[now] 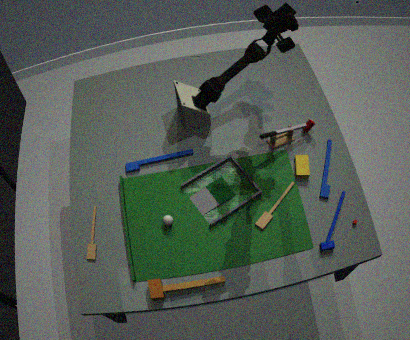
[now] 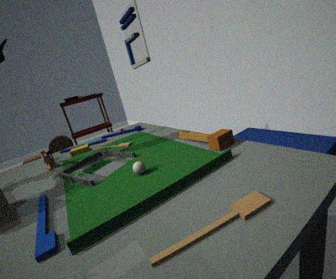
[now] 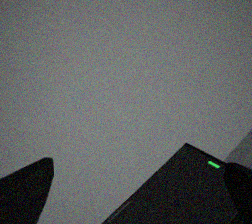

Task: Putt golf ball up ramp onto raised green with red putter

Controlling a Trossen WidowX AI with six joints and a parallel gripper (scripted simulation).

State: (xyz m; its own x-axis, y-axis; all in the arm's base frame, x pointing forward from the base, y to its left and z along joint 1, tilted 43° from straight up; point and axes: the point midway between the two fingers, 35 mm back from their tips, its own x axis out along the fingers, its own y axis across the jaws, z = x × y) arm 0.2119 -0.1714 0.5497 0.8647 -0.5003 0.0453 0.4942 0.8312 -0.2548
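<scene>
- The red putter (image 1: 289, 130) is sitting propped on a small wooden stand on the table (image 1: 123, 106), just off the far right corner of the green mat (image 1: 213, 246). Its red head is pointing away from the mat and the gripper (image 1: 278, 23) is hanging well above and behind it, nowhere near touching.
- The golf ball (image 1: 168, 220) is resting on the mat, way out on the opposite side of the table from the gripper, with the ramp and its walled raised green (image 1: 223, 190) lying between the ball and the putter.
- The gripper is standing wide apart with nothing in it. In the wrist view the two dark fingertips are only poking into the bottom corners and mostly looking at blank wall.
- The arm is stretching up and out from its base (image 1: 190, 107), past the table's back edge.
- Scattered around, all far from the gripper: blue putters (image 1: 325, 170) along the right side closest to it, another blue one (image 1: 158, 160) by the base, a yellow block (image 1: 302, 165) just beside the red putter's stand, a wooden putter (image 1: 274, 207) lying on the mat, and two more wooden ones (image 1: 92, 236) off at the far edges.
</scene>
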